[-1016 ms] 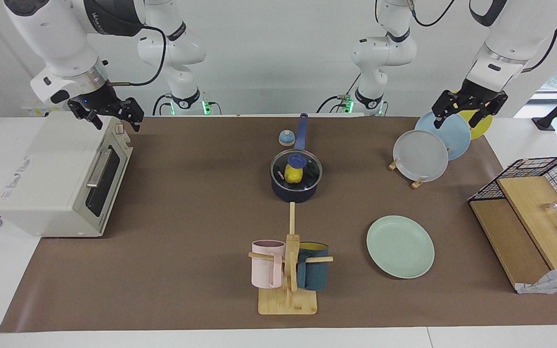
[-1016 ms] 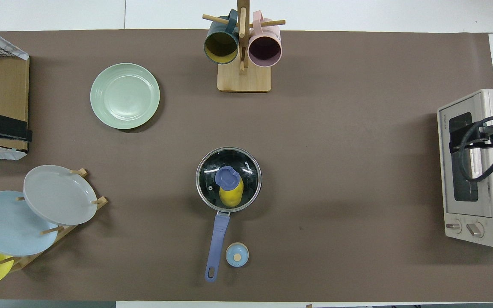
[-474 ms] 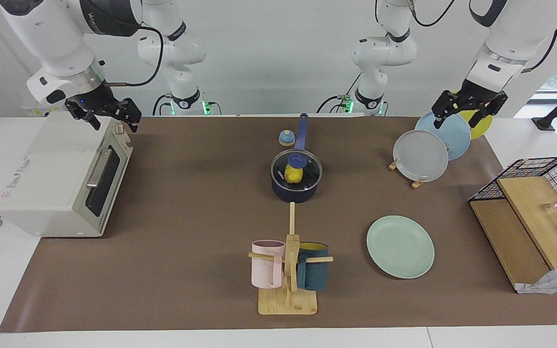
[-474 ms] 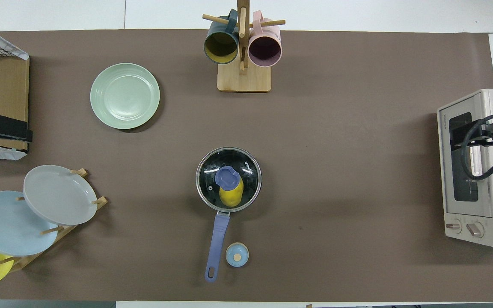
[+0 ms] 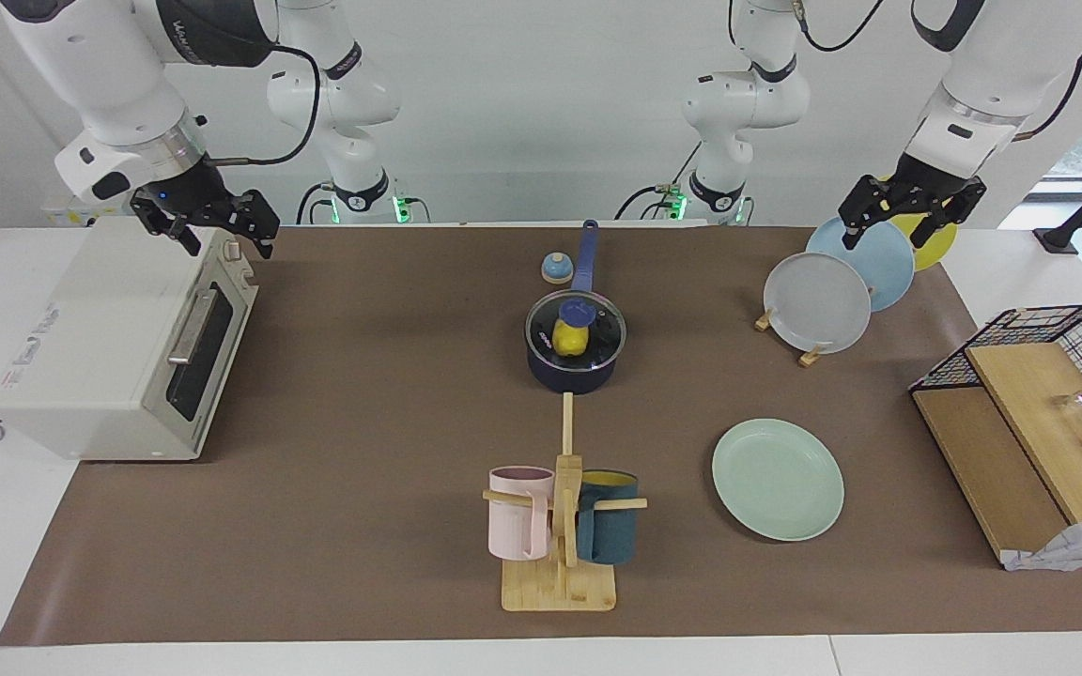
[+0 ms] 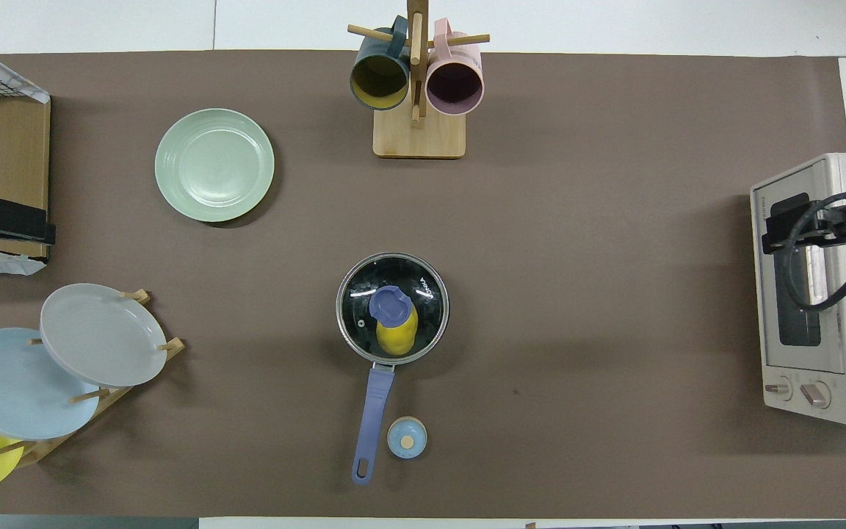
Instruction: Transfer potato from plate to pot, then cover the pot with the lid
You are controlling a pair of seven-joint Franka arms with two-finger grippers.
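The navy pot (image 5: 569, 377) stands mid-table with its blue handle (image 6: 373, 411) pointing toward the robots. The glass lid (image 5: 600, 330) with a blue knob sits on the pot. The yellow potato (image 5: 570, 341) lies inside and shows through the lid (image 6: 424, 295) in the overhead view (image 6: 396, 339). The mint-green plate (image 5: 778, 479) lies bare, farther from the robots, toward the left arm's end. My left gripper (image 5: 912, 214) is open and empty near the upright plate rack. My right gripper (image 5: 209, 222) is open and empty over the toaster oven.
A white toaster oven (image 5: 109, 347) stands at the right arm's end. A mug tree (image 5: 560, 526) holds a pink and a teal mug. A rack of upright plates (image 5: 818, 302), a small bell (image 5: 556, 268) and a wire basket with wooden boards (image 5: 1020, 413) are also here.
My right gripper has shifted slightly over the toaster oven. The left gripper, pot, lid, potato and plate have not moved.
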